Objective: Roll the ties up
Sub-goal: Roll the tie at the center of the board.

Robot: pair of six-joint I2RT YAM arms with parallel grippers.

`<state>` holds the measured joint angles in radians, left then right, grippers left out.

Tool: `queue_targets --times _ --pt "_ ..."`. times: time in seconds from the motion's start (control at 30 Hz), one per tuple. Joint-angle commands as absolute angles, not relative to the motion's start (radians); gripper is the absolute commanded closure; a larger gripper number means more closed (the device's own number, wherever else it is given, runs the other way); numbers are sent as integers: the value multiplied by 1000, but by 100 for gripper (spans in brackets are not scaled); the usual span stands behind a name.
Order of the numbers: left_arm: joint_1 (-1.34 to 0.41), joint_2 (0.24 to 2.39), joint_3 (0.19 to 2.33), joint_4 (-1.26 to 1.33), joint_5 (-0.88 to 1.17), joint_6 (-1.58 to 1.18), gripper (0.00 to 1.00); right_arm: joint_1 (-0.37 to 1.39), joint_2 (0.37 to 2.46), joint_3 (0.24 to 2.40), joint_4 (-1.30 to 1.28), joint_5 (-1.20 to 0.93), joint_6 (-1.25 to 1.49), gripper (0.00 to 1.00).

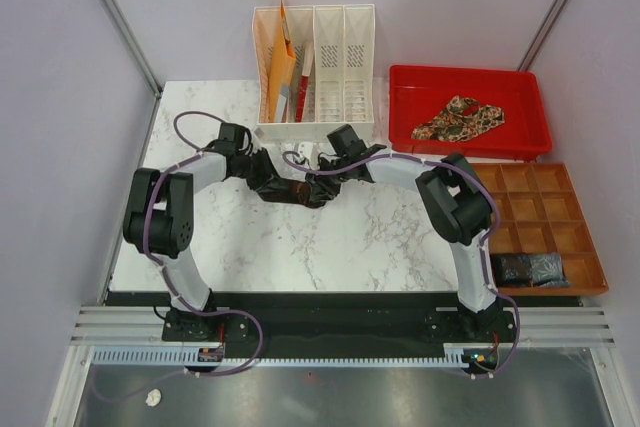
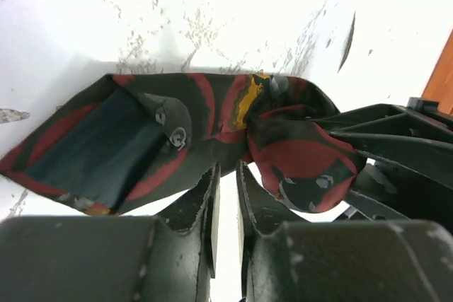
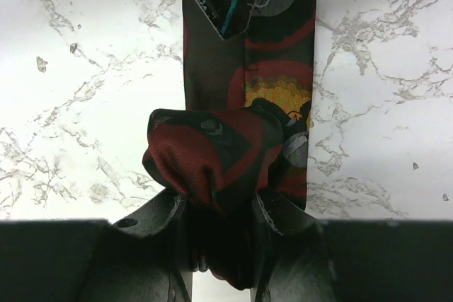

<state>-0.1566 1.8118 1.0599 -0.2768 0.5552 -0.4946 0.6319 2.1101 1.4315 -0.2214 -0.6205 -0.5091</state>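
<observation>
Rolling step in hand, mid-table. Near right: compartment tray (image 1: pixel 520 182), holding a dark bundle (image 1: pixel 530 268), seemingly a rolled tie. Centre: red-and-black tie (image 2: pixel 134 139) on marble table (image 1: pixel 330 247); right gripper (image 3: pixel 221 199) clenched on its rolled end; left gripper (image 2: pixel 226 169) slightly parted, grasping nothing. Far: paisley tie (image 1: pixel 462 117) in red bin (image 1: pixel 410 87). Next move likely calls for winding onward, tail kept straight.

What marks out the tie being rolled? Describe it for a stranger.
Find the white marble table, then the white file rack at its back. Just in front lies the tie, its rolled end in the right gripper: dark with red patches, unlike the tan paisley tie in the red tray.
</observation>
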Motion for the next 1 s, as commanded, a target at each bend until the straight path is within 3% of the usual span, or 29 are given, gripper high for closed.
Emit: queue_targets --times 0.0,0.53,0.8,0.9,0.97 --pt "-163 1894 1109 -382 517 -411 83 624 2079 1413 -296 -612 -597 100" --pt "-224 1806 957 -459 476 -442 91 587 1968 1387 -370 -615 -627 100" --pt "-215 1798 950 -439 524 -422 91 666 2043 1434 -506 -430 -814 100" --pt "-189 1752 914 -346 663 -457 87 686 2072 1462 -566 -397 -857 100" --pt "-181 1679 876 -197 733 -500 75 695 2083 1468 -587 -393 -870 100"
